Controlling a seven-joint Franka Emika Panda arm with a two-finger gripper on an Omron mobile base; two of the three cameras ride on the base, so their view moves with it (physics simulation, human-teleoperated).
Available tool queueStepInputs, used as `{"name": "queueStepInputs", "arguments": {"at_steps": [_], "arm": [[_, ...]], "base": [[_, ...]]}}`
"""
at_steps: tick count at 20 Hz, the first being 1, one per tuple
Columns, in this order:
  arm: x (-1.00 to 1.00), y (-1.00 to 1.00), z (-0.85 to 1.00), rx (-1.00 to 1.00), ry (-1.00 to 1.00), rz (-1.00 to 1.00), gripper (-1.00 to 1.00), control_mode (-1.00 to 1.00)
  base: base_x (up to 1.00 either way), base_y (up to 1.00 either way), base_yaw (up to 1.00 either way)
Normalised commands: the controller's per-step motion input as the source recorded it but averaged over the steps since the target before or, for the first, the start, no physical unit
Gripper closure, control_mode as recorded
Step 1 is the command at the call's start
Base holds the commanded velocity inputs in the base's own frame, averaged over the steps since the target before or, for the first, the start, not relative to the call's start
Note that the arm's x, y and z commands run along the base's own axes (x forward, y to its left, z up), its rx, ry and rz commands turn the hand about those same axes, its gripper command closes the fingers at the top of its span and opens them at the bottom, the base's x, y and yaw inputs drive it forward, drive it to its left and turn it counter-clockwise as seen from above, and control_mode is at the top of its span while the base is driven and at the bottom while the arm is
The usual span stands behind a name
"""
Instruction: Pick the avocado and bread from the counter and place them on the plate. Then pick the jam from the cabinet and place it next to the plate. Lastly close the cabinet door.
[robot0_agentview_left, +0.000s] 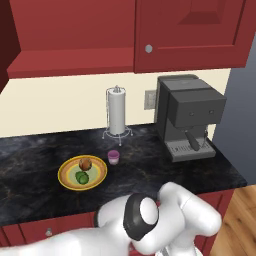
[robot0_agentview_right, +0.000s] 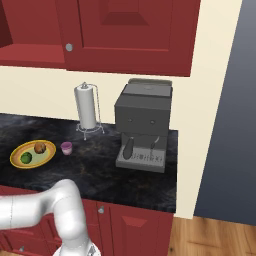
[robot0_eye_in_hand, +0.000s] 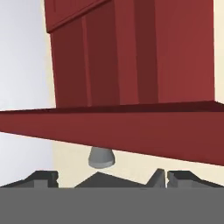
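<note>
Looming just ahead of the hand (robot0_eye_in_hand: 105, 179), the cabinet (robot0_eye_in_hand: 131, 65) shows its silver knob (robot0_eye_in_hand: 101, 157); fingers spread wide, holding nothing.

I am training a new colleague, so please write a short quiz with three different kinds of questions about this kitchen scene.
1. True or false: the bread and avocado lie on the plate.
2. Where does the jam stand? A) on the plate B) on the counter beside the plate C) in the cabinet
3. Fill in: the paper towel roll stands left of the ____ machine.

Key: 1 true; 2 B; 3 coffee
</note>
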Motion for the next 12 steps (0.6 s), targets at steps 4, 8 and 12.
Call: {"name": "queueStepInputs", "arguments": {"at_steps": [4,8,12], "arm": [[0.08,0.15,0.03,-0.07,-0.07,-0.23,-1.0,-1.0],[0.0,-0.02,0.21,0.0,-0.05,-0.2,-1.0,-1.0],[0.0,-0.16,0.27,0.0,-0.03,-0.16,-1.0,-1.0]], "base": [[0.0,0.0,0.0],[0.0,0.0,0.0],[0.0,0.0,0.0]]}}
